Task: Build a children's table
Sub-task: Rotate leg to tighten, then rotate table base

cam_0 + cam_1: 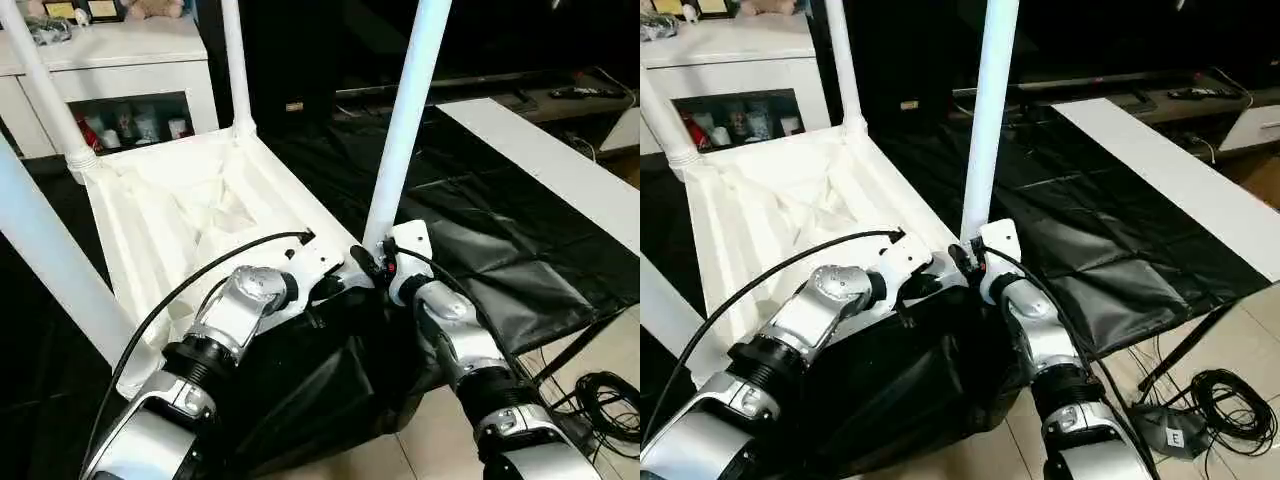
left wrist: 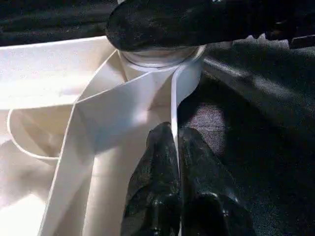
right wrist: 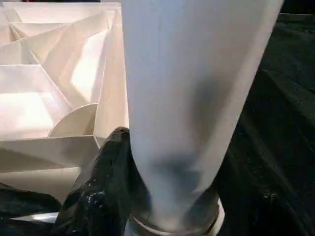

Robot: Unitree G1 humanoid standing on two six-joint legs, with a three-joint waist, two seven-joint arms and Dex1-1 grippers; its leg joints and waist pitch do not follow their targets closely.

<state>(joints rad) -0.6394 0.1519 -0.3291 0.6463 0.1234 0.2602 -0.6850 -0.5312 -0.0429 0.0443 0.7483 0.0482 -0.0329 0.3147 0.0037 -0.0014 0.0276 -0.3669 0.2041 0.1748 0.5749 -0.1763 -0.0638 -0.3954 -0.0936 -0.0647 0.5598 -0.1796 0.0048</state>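
Tabletop (image 1: pixel 190 215) inverted on black sheet (image 1: pixel 480 230), legs (image 1: pixel 405 120) up

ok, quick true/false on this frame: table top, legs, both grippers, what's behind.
1. The table top lies upside down on the black sheet. True.
2. No legs are fitted yet. False: four legs stand up from the corners, among them the near right leg.
3. The left gripper is shut on the table top's rim. True.
4. The right gripper is up near the leg's upper end. False: it is at the base of the near right leg, at the corner socket.
5. A white cabinet stands behind the table. True.
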